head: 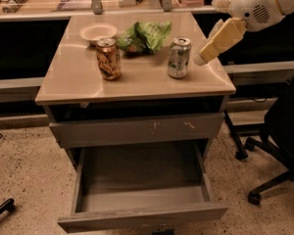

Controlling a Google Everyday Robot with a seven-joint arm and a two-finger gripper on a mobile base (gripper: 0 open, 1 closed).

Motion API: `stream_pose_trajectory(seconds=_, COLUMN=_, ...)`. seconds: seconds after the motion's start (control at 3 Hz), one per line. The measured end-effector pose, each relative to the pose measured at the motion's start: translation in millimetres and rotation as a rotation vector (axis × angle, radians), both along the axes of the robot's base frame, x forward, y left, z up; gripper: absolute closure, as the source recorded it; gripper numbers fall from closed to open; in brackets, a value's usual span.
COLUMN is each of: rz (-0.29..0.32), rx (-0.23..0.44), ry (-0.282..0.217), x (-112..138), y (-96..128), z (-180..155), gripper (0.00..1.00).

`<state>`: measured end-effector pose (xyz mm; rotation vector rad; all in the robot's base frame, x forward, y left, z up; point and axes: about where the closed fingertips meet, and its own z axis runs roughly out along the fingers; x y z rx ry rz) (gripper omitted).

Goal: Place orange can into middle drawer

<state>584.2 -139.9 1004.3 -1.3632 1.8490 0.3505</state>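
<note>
The orange can [109, 58] stands upright on the beige cabinet top [137, 82], left of centre. My gripper [205, 55] hangs in the air over the top's right edge, just right of a green-and-white silver can [179, 58], and holds nothing. It is well to the right of the orange can. The middle drawer [142, 218] is pulled out below, with a plain front panel and a bare grey floor [142, 173].
A closed drawer front with pale orange scratches [137, 129] sits above the open drawer. A white bowl [98, 32] and a green chip bag [144, 35] lie at the back of the top. A black office chair [284, 131] stands at the right.
</note>
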Motion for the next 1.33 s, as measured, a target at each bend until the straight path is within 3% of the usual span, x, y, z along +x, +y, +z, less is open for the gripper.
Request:
stream_pose_trajectory(seconds=0.33, rz=0.015, rx=0.016, ry=-0.005, x=-2.3, y=14.0, z=-12.0, gripper=0.0)
stream_pose_trajectory(seconds=0.67, rz=0.025, rx=0.054, ry=-0.014, x=11.6, y=43.8, z=-45.5, gripper=0.0)
stream_pose_trajectory(seconds=1.33, rz=-0.01, rx=0.127, ry=-0.074, x=73.5, y=102.4, z=-91.4, gripper=0.0)
